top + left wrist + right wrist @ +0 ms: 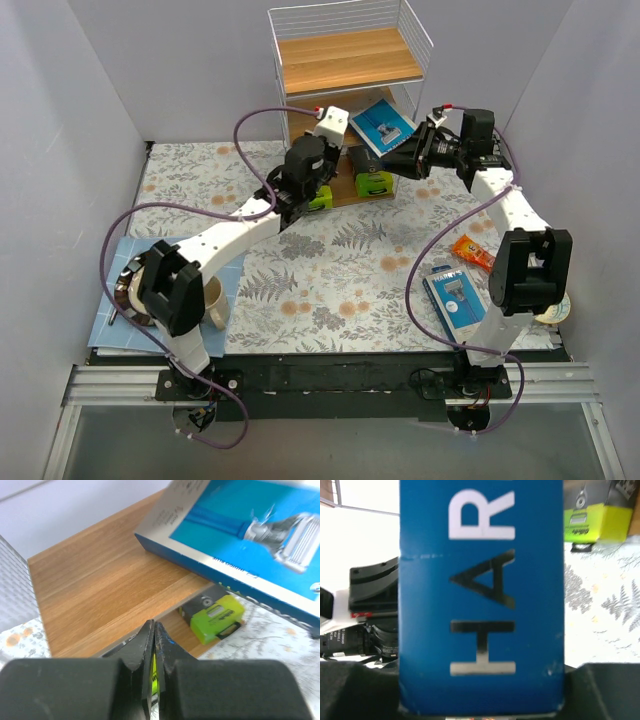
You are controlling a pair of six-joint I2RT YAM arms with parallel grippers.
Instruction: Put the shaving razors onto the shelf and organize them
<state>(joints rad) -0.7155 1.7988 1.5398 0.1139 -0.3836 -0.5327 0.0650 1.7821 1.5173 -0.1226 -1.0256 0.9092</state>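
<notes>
The shelf (pixel 345 60) stands at the back centre. My right gripper (pixel 425 148) is shut on a blue razor pack (pixel 383 125) and holds it tilted in the air at the front of the shelf's middle tier. That pack fills the right wrist view (pixel 481 605) and shows above a wooden shelf board (pixel 100 585) in the left wrist view (pixel 240 535). A second blue razor pack (pixel 455 300) lies flat on the table beside the right arm's base. My left gripper (pixel 305 190) is shut and empty, up by the shelf's middle board; its jaws (pixel 154 626) are pressed together.
Two green-and-black packs (pixel 373 182) (pixel 320 197) sit on the bottom board. An orange snack packet (pixel 472 252) lies near the right arm. A mug (pixel 212 302) and a plate on a blue cloth (pixel 112 300) sit front left. Grey walls enclose the table.
</notes>
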